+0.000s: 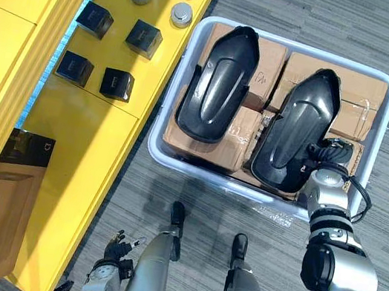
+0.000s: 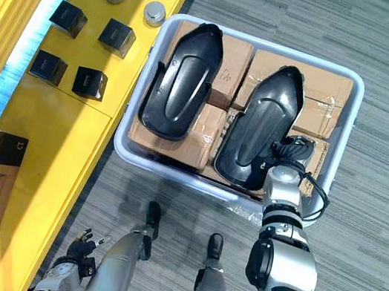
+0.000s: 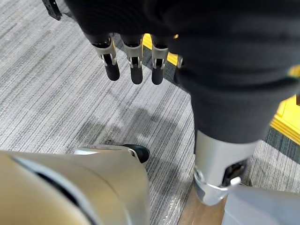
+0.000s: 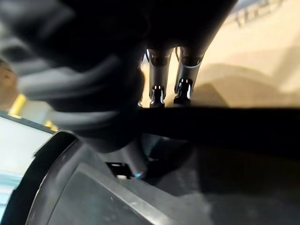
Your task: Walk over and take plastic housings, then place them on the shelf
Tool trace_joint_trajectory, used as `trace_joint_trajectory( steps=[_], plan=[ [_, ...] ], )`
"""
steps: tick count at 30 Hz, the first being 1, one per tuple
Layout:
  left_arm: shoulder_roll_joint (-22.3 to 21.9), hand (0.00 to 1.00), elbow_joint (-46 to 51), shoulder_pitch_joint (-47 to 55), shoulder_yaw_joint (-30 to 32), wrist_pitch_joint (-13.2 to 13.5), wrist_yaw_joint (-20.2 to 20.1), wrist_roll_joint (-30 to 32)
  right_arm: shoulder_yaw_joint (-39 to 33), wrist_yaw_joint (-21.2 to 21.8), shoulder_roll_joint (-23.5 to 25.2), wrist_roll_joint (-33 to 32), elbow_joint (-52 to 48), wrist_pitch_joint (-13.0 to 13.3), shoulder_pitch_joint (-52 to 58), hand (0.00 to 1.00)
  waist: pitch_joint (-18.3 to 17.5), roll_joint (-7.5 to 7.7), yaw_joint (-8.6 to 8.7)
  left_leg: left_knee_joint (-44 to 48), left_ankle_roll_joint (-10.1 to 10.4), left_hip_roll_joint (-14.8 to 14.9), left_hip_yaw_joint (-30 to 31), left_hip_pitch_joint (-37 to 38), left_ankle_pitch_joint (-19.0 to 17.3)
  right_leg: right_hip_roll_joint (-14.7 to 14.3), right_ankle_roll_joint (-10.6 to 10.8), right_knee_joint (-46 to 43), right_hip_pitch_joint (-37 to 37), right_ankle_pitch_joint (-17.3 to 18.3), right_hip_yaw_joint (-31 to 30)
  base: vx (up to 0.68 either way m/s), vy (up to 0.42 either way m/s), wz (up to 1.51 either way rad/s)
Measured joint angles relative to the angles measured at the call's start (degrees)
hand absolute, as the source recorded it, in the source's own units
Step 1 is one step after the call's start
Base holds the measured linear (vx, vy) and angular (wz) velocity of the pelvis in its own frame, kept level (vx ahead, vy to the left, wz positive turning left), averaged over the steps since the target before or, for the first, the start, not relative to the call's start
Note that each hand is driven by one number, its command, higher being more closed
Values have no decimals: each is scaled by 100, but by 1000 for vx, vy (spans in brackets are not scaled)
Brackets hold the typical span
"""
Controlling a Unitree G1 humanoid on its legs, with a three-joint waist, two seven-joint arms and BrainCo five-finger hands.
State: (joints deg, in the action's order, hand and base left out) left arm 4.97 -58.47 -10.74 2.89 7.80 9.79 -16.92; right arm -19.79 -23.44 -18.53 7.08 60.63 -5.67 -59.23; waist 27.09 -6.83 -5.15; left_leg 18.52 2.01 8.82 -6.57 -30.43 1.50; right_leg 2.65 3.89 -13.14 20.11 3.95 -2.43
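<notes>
In the bin [image 1: 297, 44] lie two housings [image 1: 219, 82] [image 1: 299, 126]; right fingers [image 4: 157, 77] grip uncertain, left fingers [image 3: 136, 70] slack

The left hand [image 3: 187, 33] hangs over a grey carpet [image 3: 56, 98] with fine stripes, its dark ribbed cover [image 3: 234, 70] taking up much of the picture. Its silver fingers [image 3: 136, 65] with dark tips point down in a row, side by side, loose and nearly straight, with nothing between them and clear of the floor. A yellow strip [image 3: 287, 123] runs along the carpet's edge just past the cover, and a little more yellow shows through the gaps between the fingers.
</notes>
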Motion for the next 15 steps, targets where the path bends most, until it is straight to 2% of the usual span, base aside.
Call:
trace_joint_trajectory(
  steps=[5,10,13,15],
  plan=[
    [-30,0,5,-25,-122,9,7,-210,-33,106,-311,0,617,-69,-630,100,28,-59,-72,-38,-27,-24,2,-16,19,16,-5,102,-17,-112,2,0,0,0],
    [-74,0,126,-50,-258,46,-1,-235,91,450,-910,49,1032,-139,-947,100,53,-122,-84,-72,-98,-128,75,-9,66,102,40,276,-145,-240,89,-5,32,13],
    [-90,0,653,-12,-449,69,-9,-346,496,499,-1152,212,942,-222,-942,100,69,-157,-30,-108,-139,-194,148,103,98,166,45,327,-317,-263,153,-18,32,17],
    [-119,0,1547,183,-448,105,-5,-496,816,499,-1140,474,316,-225,-755,100,70,-160,2,-201,-150,-234,133,284,115,203,54,473,-520,-319,161,-8,20,4]
  ],
)
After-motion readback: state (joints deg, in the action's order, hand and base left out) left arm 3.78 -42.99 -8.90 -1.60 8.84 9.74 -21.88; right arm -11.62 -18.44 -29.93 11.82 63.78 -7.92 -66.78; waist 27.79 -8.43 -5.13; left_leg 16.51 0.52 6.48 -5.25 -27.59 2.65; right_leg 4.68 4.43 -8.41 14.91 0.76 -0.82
